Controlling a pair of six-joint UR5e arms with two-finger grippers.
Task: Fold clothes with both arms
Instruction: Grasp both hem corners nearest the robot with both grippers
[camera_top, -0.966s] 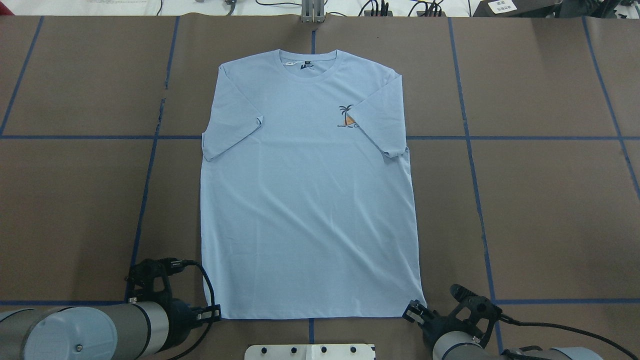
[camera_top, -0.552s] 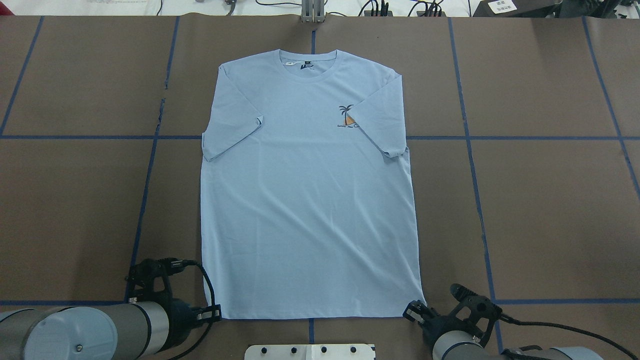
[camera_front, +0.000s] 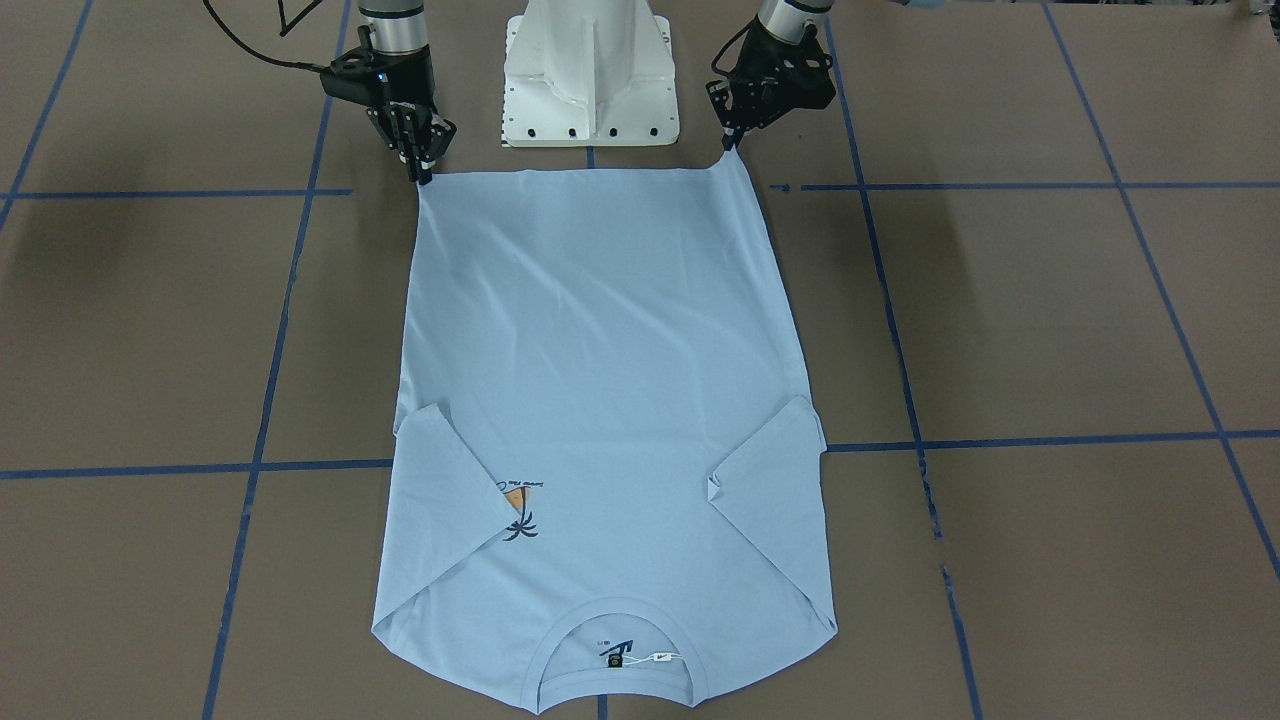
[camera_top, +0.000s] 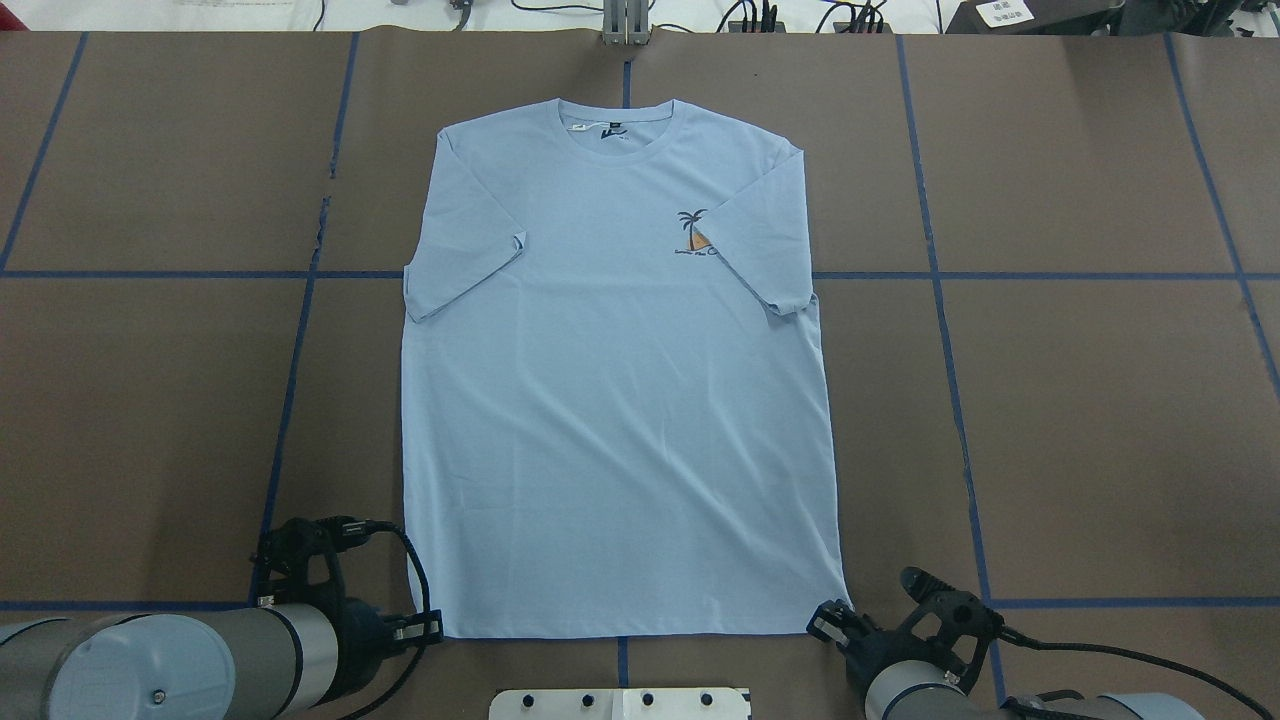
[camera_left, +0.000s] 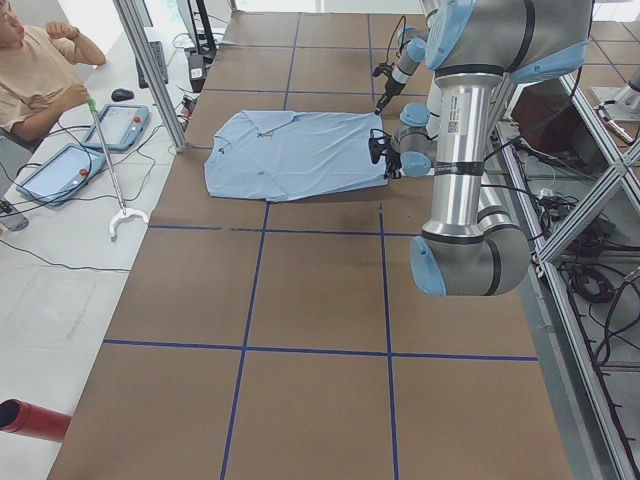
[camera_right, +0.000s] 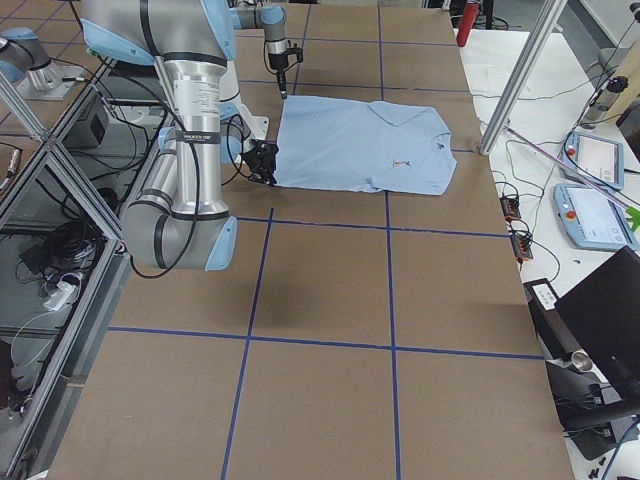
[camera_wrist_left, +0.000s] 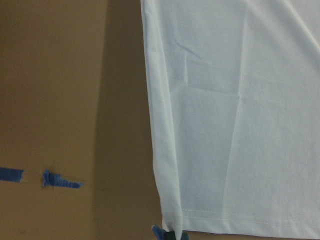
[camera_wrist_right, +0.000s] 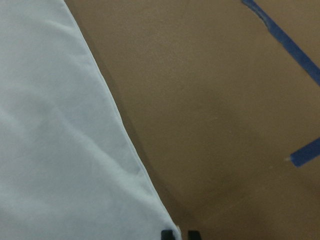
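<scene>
left tool (camera_top: 430, 628): clenched on the hem corner of the t-shirt (camera_top: 615, 400) on the robot's left, held low over the tabletop (camera_top: 1100, 420).
right tool (camera_top: 825, 618): closing on the opposite hem corner, which is drawn up to a small point at the tips.
base plate (camera_top: 620, 703): white, seen between the two tools at the near edge.
t-shirt: light blue, laid flat and front up on the middle of the brown tabletop, hem toward the robot, neck away.
sleeves (camera_top: 465, 240): both are folded inward over the chest.
print (camera_top: 695, 235): a small dark-and-orange palm, partly overlapped by the folded sleeve on the robot's right.
collar (camera_top: 617, 135): ribbed and round, at the far end, with a dark label and white tag inside.
tape lines (camera_top: 300, 340): blue, laid as a grid across the tabletop.
</scene>
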